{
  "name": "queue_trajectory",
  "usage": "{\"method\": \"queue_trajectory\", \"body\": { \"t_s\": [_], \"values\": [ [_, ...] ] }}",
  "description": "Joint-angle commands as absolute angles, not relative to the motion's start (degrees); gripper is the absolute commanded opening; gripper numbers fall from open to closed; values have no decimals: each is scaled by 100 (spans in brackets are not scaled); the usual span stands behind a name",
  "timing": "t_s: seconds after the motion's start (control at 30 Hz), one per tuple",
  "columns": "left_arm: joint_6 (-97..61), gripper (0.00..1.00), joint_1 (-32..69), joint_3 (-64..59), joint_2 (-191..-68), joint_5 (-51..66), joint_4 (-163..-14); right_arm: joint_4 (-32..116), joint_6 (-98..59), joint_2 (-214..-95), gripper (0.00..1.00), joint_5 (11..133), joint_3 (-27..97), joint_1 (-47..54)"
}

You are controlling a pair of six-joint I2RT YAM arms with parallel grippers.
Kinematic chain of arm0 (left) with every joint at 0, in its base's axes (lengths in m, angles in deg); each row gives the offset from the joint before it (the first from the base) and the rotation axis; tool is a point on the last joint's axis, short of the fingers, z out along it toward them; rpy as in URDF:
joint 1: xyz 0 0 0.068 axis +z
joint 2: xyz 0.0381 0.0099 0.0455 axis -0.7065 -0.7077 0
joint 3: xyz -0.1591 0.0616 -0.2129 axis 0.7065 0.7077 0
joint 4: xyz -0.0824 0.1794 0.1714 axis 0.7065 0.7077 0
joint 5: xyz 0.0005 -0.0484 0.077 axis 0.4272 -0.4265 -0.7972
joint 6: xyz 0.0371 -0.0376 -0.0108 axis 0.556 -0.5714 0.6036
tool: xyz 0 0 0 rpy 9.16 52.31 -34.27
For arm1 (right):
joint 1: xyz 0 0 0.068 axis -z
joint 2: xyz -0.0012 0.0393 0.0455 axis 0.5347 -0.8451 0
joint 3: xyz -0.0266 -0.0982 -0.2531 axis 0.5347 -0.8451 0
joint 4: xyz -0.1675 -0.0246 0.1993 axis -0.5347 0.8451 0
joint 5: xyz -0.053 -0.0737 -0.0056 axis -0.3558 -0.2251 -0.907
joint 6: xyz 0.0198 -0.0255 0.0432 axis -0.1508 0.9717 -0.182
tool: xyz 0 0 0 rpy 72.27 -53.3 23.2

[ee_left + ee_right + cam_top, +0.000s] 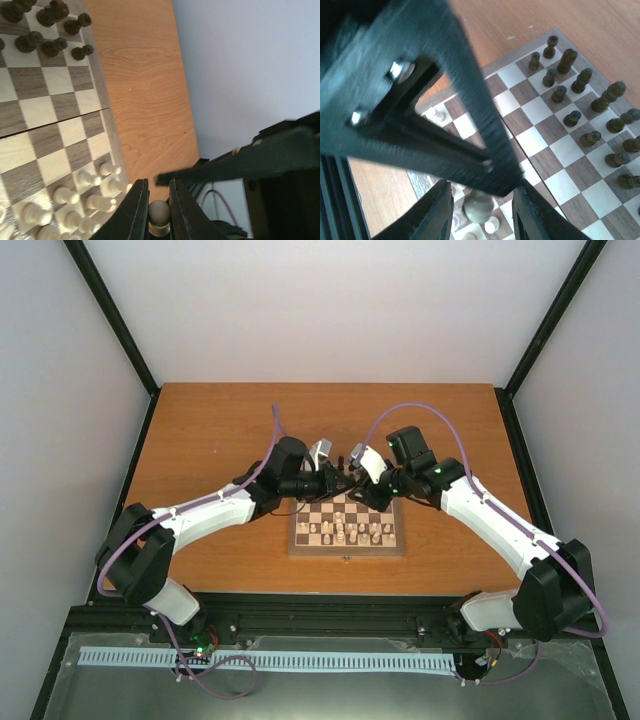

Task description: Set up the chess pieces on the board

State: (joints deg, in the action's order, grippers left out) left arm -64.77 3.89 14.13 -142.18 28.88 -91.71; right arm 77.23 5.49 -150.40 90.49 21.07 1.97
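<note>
Left gripper (158,189) is closed, apparently, on a cream piece (159,212) midway between the table's (220,420) side edges; right gripper (481,200) is opened. Piece should be set down upright.

I see the orange-brown wooden table (220,430) spreading out on every side of the left gripper (338,485) and right gripper (358,488), which sit over its middle. Pale walls (330,310) stand well beyond them, with black frame posts (115,320) slanting up at either side. Past the table's near edge, I make out a black rail (330,618) and a white slotted strip (270,660) on a grey metal sheet (330,700).
</note>
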Motion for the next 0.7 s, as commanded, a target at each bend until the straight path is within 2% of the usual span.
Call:
{"method": "queue_trajectory", "body": {
  "t_s": [0.0,0.07,0.23,0.4,0.67],
  "values": [
    [-5483,9,215,1328,-13970,2235,-8565,7300,660,-14837,39,9043,2072,263],
    [-4989,9,215,1449,-13825,1568,-8471,7316,748,-14656,45,9149,1967,411],
    [-3861,7,120,2187,-13644,404,-9146,7463,883,-14501,48,9529,1905,909],
    [-3113,10,38,2755,-13722,289,-10001,7427,897,-14467,50,9358,1904,1103],
    [-2584,11,-22,2628,-13834,-200,-9573,7519,951,-14666,50,9471,1930,1105]
  ]
}}
